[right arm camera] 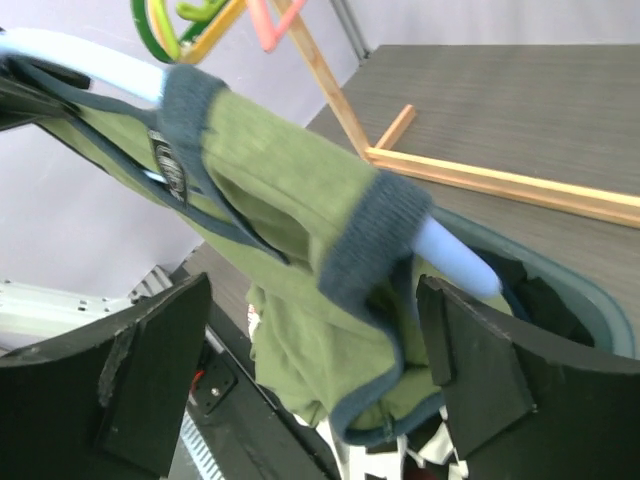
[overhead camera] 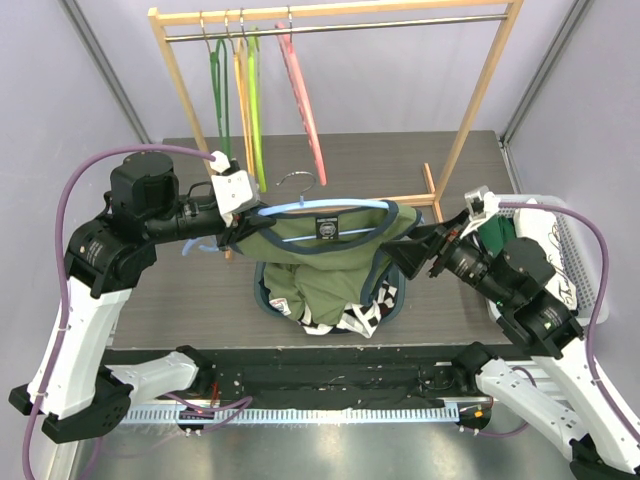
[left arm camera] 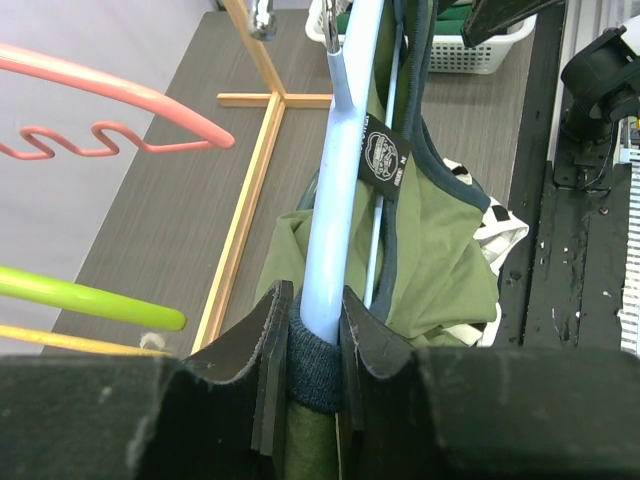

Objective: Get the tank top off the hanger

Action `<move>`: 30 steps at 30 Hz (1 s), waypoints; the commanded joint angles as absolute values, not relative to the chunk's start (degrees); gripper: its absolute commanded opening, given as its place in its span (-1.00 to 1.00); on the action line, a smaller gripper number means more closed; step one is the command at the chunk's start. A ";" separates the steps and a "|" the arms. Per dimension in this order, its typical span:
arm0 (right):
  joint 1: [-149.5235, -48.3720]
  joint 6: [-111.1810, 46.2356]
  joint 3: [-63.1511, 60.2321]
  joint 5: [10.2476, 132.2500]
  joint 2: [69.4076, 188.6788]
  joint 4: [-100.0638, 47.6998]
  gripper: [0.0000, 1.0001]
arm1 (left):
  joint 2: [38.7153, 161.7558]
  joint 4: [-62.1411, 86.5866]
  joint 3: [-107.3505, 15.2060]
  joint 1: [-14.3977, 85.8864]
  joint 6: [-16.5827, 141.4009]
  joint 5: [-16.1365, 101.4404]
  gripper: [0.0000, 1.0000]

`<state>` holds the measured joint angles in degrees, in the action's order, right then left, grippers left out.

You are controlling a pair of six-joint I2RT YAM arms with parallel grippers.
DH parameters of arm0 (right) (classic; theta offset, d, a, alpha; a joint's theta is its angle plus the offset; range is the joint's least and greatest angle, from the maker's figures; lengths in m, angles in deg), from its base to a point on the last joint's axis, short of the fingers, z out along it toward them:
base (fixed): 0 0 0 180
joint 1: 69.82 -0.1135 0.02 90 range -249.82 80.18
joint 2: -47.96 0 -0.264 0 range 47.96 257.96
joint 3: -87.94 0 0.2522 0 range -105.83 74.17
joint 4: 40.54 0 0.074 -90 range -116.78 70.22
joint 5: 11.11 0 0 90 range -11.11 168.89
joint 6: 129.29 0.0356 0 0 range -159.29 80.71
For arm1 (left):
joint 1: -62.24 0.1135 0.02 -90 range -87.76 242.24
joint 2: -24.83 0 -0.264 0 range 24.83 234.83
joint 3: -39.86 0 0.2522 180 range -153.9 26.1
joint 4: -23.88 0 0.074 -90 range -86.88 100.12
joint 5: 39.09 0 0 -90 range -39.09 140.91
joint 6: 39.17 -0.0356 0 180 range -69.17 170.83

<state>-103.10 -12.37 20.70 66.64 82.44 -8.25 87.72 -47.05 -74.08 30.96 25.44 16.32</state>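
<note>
Right wrist: wide right claw (right arm camera: 310,350) straddles tank top (right arm camera: 270,170); left claw (left arm camera: 315,350) clamps hanger (left arm camera: 335,230), perhaps strap.

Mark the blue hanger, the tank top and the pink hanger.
blue hanger (left arm camera: 338,220), left wrist view, on the middle of its pale arm.
tank top (right arm camera: 290,190), right wrist view, on the green shoulder fabric.
pink hanger (overhead camera: 302,100), top external view, on its hanging arm.
</note>
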 commanded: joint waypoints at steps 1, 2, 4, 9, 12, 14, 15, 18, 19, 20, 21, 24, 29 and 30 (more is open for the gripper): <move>-103.31 -13.10 23.11 70.19 78.99 -8.14 0.99 | 86.88 -42.53 -75.24 31.31 26.75 14.09 -1.00; -103.31 -13.10 23.28 70.28 78.90 -8.58 0.99 | 86.88 -42.44 -75.33 31.31 26.75 14.09 -1.00; -103.31 -12.75 23.55 70.28 78.90 -9.37 0.99 | 86.88 -42.53 -75.42 31.31 26.83 13.83 -1.00; -103.31 -10.20 25.48 67.13 78.37 -17.27 0.99 | 86.79 -42.53 -75.42 31.57 26.84 13.73 -1.00; -103.31 -7.48 26.71 64.49 78.90 -21.58 0.99 | 86.88 -42.44 -75.50 31.66 26.92 13.73 -1.00; -103.31 -6.77 26.63 63.60 79.60 -22.90 0.74 | 86.88 -42.44 -75.59 31.66 26.92 13.56 -1.00; -103.22 -6.25 26.45 63.07 80.47 -23.08 0.59 | 86.88 -42.53 -75.59 31.66 26.92 13.47 -0.99; -103.31 -5.63 25.14 62.11 82.67 -22.47 -0.11 | 86.97 -42.53 -75.50 31.57 26.92 13.47 -1.00; -103.31 -5.54 24.61 61.15 83.20 -22.12 -0.22 | 86.97 -42.44 -75.50 31.66 26.84 13.47 -1.00; -103.31 -5.54 24.08 61.05 83.64 -20.99 -0.29 | 87.06 -42.44 -75.59 31.57 26.75 13.47 -1.00; -103.31 -5.80 23.29 61.05 83.91 -20.54 -0.39 | 86.97 -42.35 -75.51 31.66 26.83 13.47 -1.00; -103.31 -6.68 21.89 61.48 83.82 -18.61 -0.73 | 87.23 -42.44 -75.51 31.66 26.84 13.38 -1.00; -103.31 -10.28 16.79 64.38 82.77 -11.58 -0.98 | 87.14 -42.35 -75.15 31.66 26.84 13.56 -1.00; -103.31 -10.81 14.69 64.82 82.42 -10.96 -0.98 | 87.23 -42.35 -74.98 31.66 26.84 13.65 -1.00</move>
